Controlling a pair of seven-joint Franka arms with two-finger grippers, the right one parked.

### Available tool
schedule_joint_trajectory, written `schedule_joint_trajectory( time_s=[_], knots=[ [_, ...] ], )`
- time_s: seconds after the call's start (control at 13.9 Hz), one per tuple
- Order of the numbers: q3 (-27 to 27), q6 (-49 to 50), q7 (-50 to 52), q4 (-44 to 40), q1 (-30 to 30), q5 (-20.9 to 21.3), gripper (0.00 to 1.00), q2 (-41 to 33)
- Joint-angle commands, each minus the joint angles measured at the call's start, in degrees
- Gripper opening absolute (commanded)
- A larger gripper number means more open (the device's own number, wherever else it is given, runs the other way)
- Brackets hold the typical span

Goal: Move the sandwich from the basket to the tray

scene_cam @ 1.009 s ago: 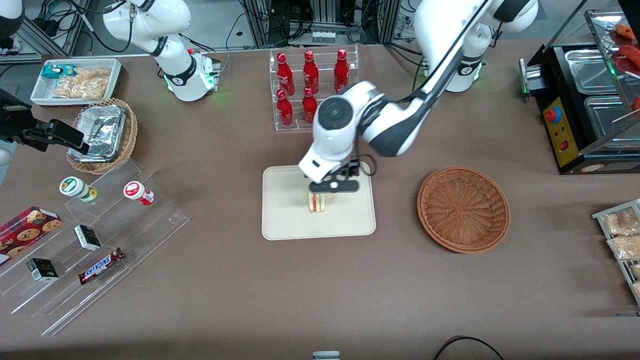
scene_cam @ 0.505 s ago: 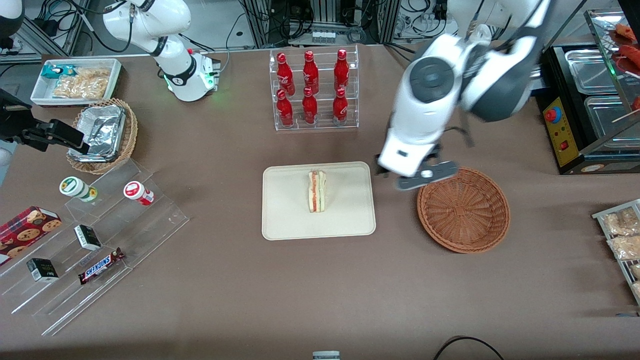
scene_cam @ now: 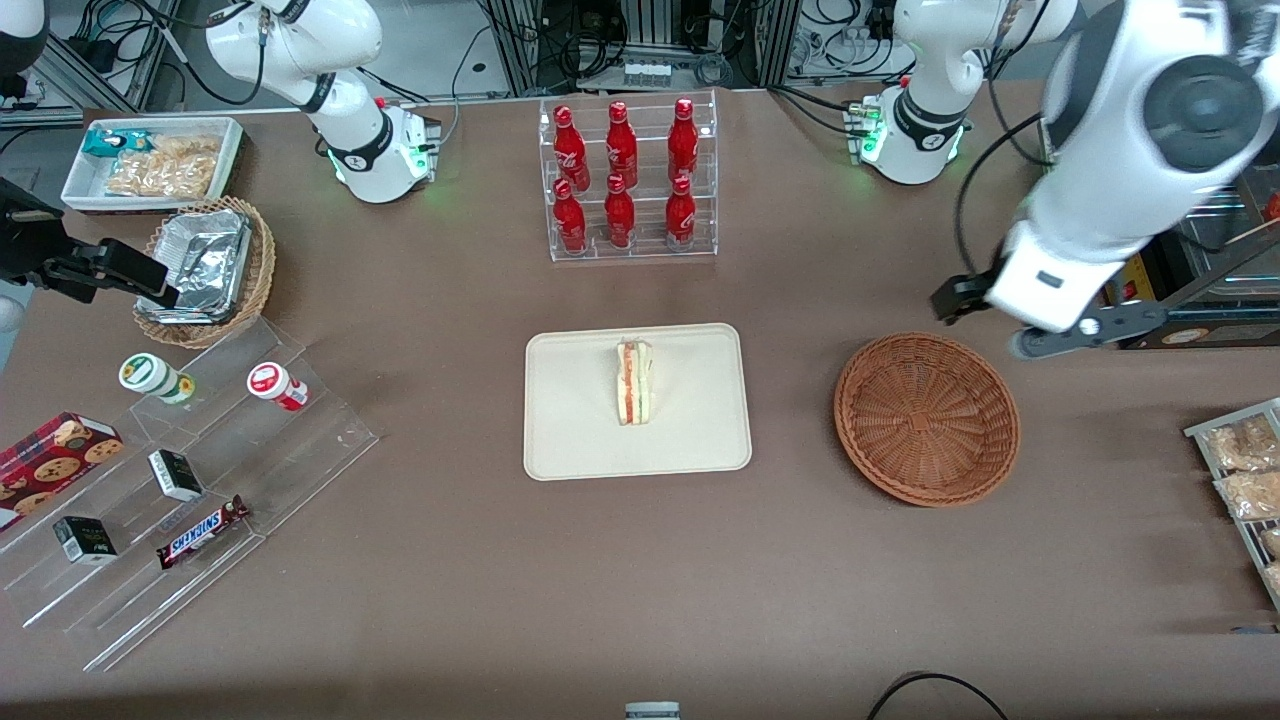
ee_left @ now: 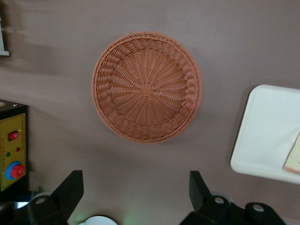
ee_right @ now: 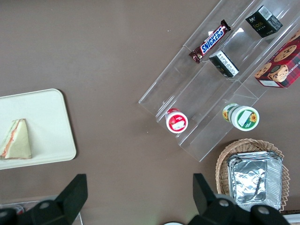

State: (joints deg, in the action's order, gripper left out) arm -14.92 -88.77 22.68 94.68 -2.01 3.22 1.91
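My fingers (ee_left: 133,194) are spread wide with nothing in them, up high past the basket's (scene_cam: 927,418) 2 o'clock edge. The sandwich (scene_cam: 634,383) stands on the tray (scene_cam: 570,440). A bump could tip it over.

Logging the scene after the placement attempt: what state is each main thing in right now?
sandwich: standing on the tray, free of the gripper.
tray: flat on the table, holding the sandwich.
basket: upright, nothing in it.
gripper: open, holding nothing, raised above the table near the basket.
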Motion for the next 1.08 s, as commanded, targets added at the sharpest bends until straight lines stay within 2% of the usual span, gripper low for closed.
schedule_joint_trajectory(
  time_s=[0.0,0.29,0.5,0.65,1.01],
  knots=[
    [-0.6,1.9,-6.8,2.3,-4.0,-2.2,1.00,-4.0],
    [-0.6,4.0,-8.4,1.0,-6.0,-2.3,1.00,-5.5],
    [1.6,6.4,-11.9,-0.3,-6.0,-1.8,1.00,-6.4],
    [5.4,6.4,-14.8,-0.7,-5.1,-2.2,1.00,-6.6],
    [6.0,5.5,-14.2,-5.3,-2.8,-2.2,1.00,-2.9]
  ],
)
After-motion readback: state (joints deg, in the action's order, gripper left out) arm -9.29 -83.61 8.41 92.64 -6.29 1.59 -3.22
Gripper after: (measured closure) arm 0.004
